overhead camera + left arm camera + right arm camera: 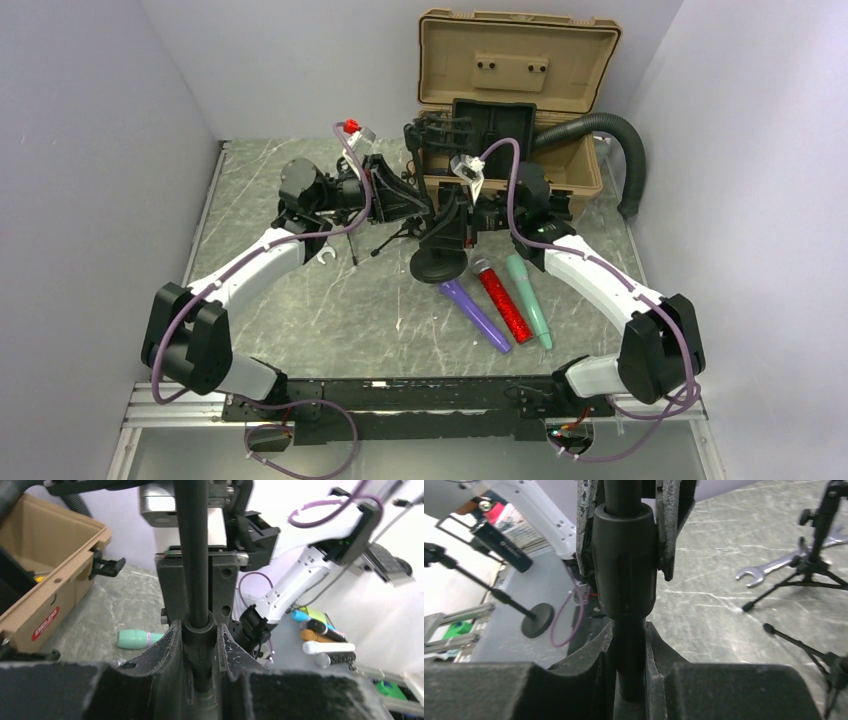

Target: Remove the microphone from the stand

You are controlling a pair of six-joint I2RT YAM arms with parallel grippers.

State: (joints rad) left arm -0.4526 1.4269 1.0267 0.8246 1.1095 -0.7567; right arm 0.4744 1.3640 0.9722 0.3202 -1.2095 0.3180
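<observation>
A black microphone stand with a round base (437, 266) is held above the table's middle. Both grippers meet on its pole. My left gripper (424, 213) is shut on the stand's thick black collar (200, 630), its jaws pressed to both sides (200, 647). My right gripper (457, 215) is shut on the thin black pole (629, 655) just beside that collar (624, 565). A purple microphone (475, 315), a red one (503, 303) and a teal one (528, 298) lie on the table. I cannot make out a microphone on the stand itself.
An open tan case (515, 100) stands at the back with a black hose (622, 150) at its right. A small black tripod (395, 240) and a wrench (326, 257) lie left of the stand. The teal microphone also shows in the left wrist view (135, 639).
</observation>
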